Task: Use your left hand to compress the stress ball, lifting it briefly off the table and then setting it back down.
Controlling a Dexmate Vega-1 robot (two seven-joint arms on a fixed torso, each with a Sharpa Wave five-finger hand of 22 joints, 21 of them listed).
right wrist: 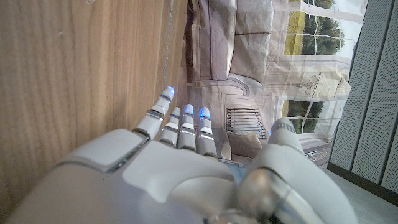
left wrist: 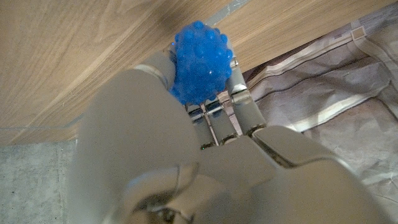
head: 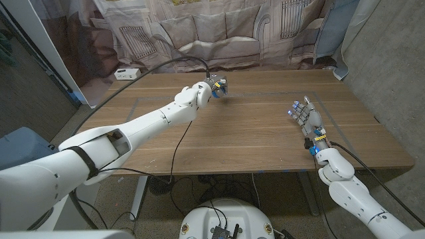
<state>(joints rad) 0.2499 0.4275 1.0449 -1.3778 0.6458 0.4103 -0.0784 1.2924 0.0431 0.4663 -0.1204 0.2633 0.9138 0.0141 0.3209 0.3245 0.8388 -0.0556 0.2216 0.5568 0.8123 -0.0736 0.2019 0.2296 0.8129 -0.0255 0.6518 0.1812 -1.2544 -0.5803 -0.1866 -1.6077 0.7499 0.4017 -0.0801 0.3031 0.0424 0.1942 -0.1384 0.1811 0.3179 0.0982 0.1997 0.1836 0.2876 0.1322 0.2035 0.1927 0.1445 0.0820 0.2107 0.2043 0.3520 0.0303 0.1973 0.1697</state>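
The right hand [head: 306,118] was nearest, over the right part of the wooden table [head: 252,133]; its fingers [right wrist: 184,124] were spread apart and straight, and it held nothing; it was well apart from the ball. Farther in, the left arm [head: 133,129] reached across the table toward its far edge; a black cable [head: 178,143] lay on the table just beside that arm. The left hand [head: 214,89] was closed around the blue bumpy stress ball [left wrist: 200,62]; the ball sat at the fingertips, pinched between the thumb and the fingers; most of it poked out past the hand in the left wrist view. From the head view the ball was mostly hidden by the hand; I could not tell if the ball touched the table or hung just above it. Past the table, to the far left of it, a small white box [head: 126,73] sat by the printed curtain [head: 219,30].
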